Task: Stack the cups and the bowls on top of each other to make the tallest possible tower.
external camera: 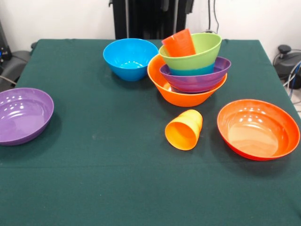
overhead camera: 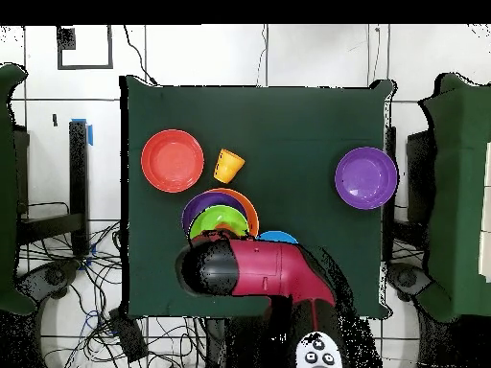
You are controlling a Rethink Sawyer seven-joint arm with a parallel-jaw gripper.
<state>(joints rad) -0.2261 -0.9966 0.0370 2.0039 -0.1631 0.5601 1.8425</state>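
The tower stands at the back of the table: a large yellow-orange bowl point(external camera: 181, 98) holds a purple bowl point(external camera: 200, 81), a blue bowl point(external camera: 190, 71) showing only as a rim, and a lime green bowl point(external camera: 195, 55). A red-orange cup point(external camera: 178, 43) leans tilted inside the green bowl. In front of the tower a yellow-orange cup point(external camera: 184, 130) lies on its side, mouth toward the camera. A medium blue bowl point(external camera: 130, 59), a wide purple bowl point(external camera: 23, 115) and a wide red-orange bowl point(external camera: 257, 129) stand apart, upright. The red and black arm point(overhead camera: 259, 273) hangs over the tower's edge point(overhead camera: 216, 220); the gripper itself does not show.
The green cloth table point(external camera: 94, 155) has its edges close to the purple bowl point(overhead camera: 365, 177) and the red-orange bowl point(overhead camera: 173, 160). The arm partly covers the blue bowl point(overhead camera: 278, 237) in the overhead view. Cables and dark stands lie around the table.
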